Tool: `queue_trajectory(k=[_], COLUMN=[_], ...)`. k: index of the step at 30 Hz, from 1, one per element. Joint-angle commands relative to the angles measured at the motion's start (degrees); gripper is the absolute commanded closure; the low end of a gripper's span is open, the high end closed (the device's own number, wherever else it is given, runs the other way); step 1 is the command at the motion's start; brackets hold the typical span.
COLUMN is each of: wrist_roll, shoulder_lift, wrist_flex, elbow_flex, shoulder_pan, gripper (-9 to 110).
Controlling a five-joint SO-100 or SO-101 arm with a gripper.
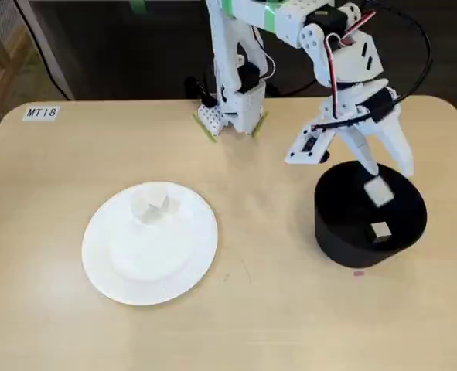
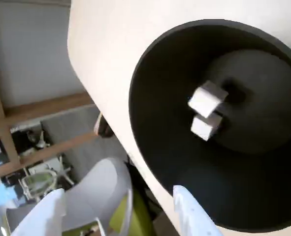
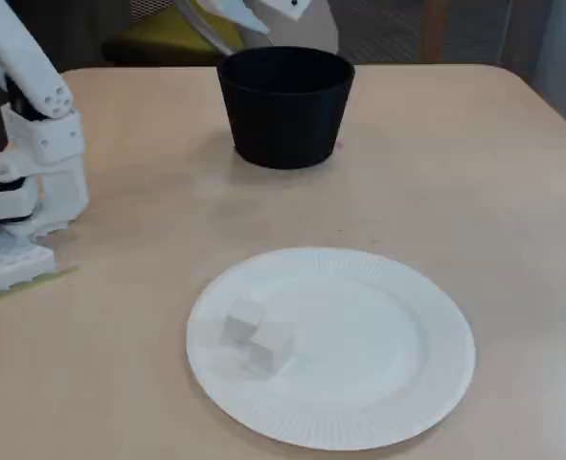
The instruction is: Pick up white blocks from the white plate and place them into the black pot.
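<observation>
My gripper point(image 1: 385, 165) hangs open over the black pot point(image 1: 344, 239), its fingers spread above the pot's mouth. A blurred white block point(image 1: 377, 191) is just below the fingertips, free of them, and another white block point(image 1: 380, 230) lies on the pot's floor. The wrist view looks down into the pot point(image 2: 160, 147) and shows both blocks, one point(image 2: 208, 98) right above the other point(image 2: 206, 126), with both fingertips point(image 2: 187, 211) at the bottom edge. On the white plate point(image 1: 127, 267) two more white blocks point(image 3: 242, 321) point(image 3: 271, 345) sit side by side, touching.
The arm's white base point(image 1: 232, 108) stands at the table's far edge in a fixed view, between plate and pot. A label reading MT18 point(image 1: 41, 113) is stuck at the far left corner. A small pink speck point(image 1: 358, 272) lies just in front of the pot.
</observation>
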Motion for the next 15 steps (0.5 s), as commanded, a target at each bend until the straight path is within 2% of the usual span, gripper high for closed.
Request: queue_trajectory(k=[1, 2, 4, 8, 12, 15], wrist_roll=[-0.53, -0.53, -0.79, -4.66, -11.16, -7.56], shoulder_lift=[2.29, 2.37, 2.90, 5.19, 6.94, 8.17], wrist_flex=[-0.88, -0.88, -0.09, 4.66, 14.41, 19.16], elbow_flex=[-0.18, -0.26, -0.70, -1.49, -3.25, -3.25], shoulder_pan=[2.02, 2.55, 4.13, 11.07, 23.82, 35.33], gripper=[75, 81, 104, 104, 104, 104])
